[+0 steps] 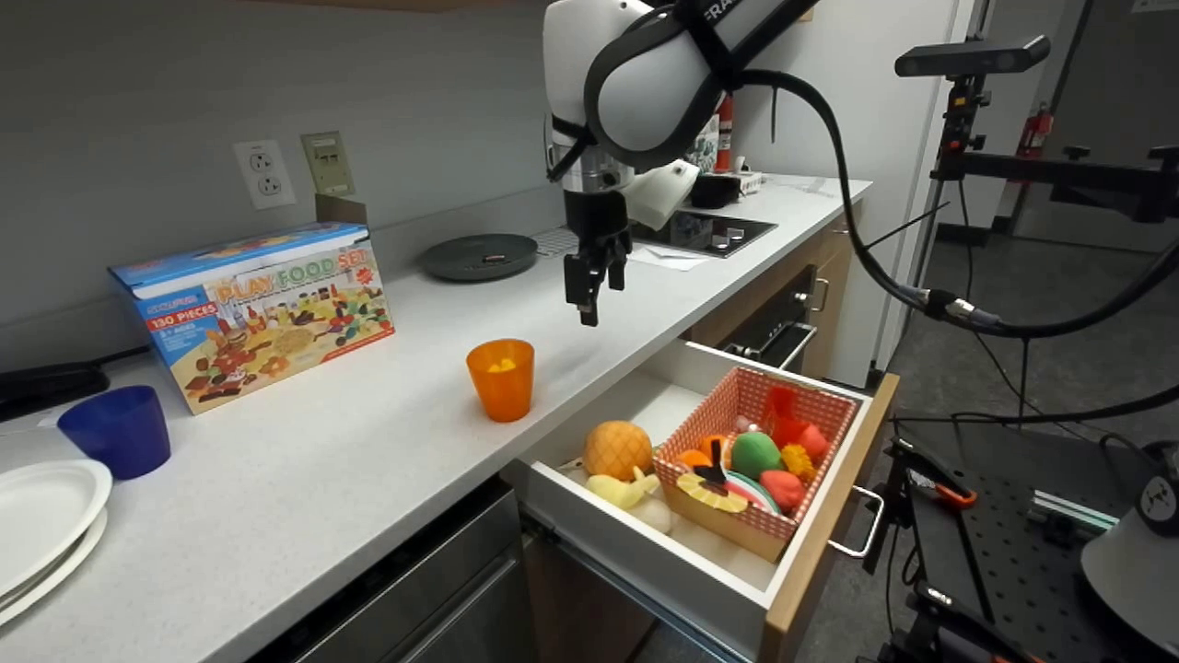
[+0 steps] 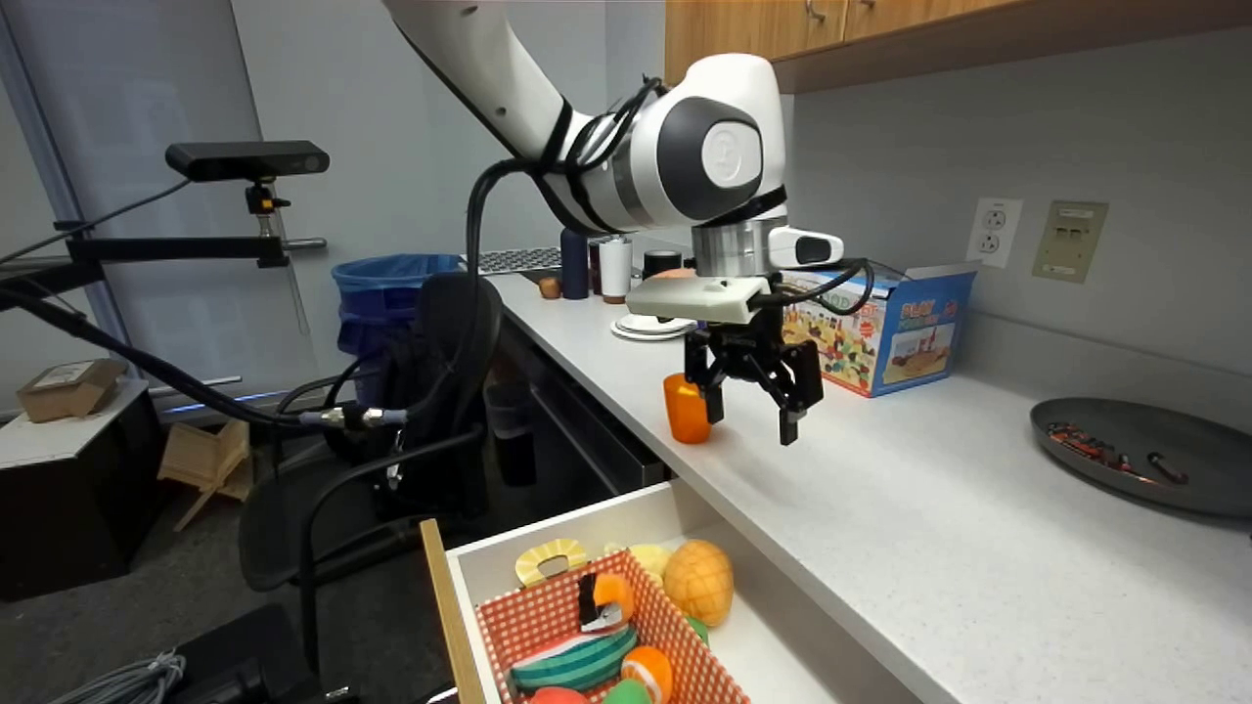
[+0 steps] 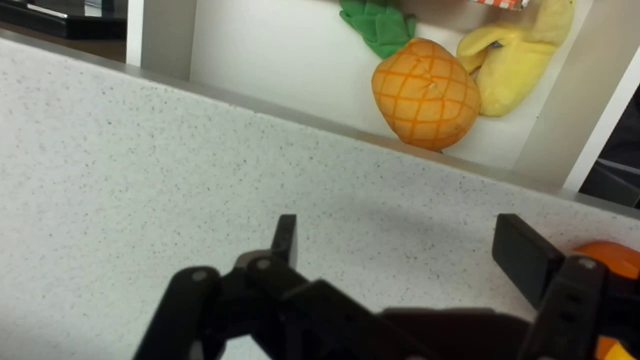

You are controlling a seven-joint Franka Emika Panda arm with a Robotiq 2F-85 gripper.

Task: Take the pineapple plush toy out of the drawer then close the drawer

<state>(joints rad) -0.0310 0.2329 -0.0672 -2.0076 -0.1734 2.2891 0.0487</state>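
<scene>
- White speckled countertop (image 1: 304,506) lies directly under me; I'm above it, on the wrong side of its edge for the toy.
- Brown-fronted drawer (image 1: 663,571) stands pulled out below that edge. Closing it is the last step; I judge a push on its front panel (image 1: 834,502) should do, once the toy is out.
- Red gingham basket (image 2: 523,611) takes up the drawer's front part. It limits my descent on 1 side, the counter edge on the other, so I'd come straight down between them.
- Gripper (image 3: 395,252) hangs over the counter, its 2 fingers spread wide with nothing between them. I read this as step 1, the reach, with no grasp begun.
- Pineapple plush toy (image 3: 425,95) lies in the drawer, outside the basket, just beside the counter edge. Next I need to travel out over it, lower, and squeeze the round body; being soft, it should forgive a slightly off-centre grip.
- Orange cup (image 1: 502,382) stands upright on the counter; the wrist view shows it beyond a finger, so I'd avoid drifting that way.
- Yellow banana toy (image 3: 515,70) appears to touch the pineapple's side; a careless finger could pinch both.
- Green leafy tuft (image 3: 377,25) points away from the counter; I'd keep my grip off it.
</scene>
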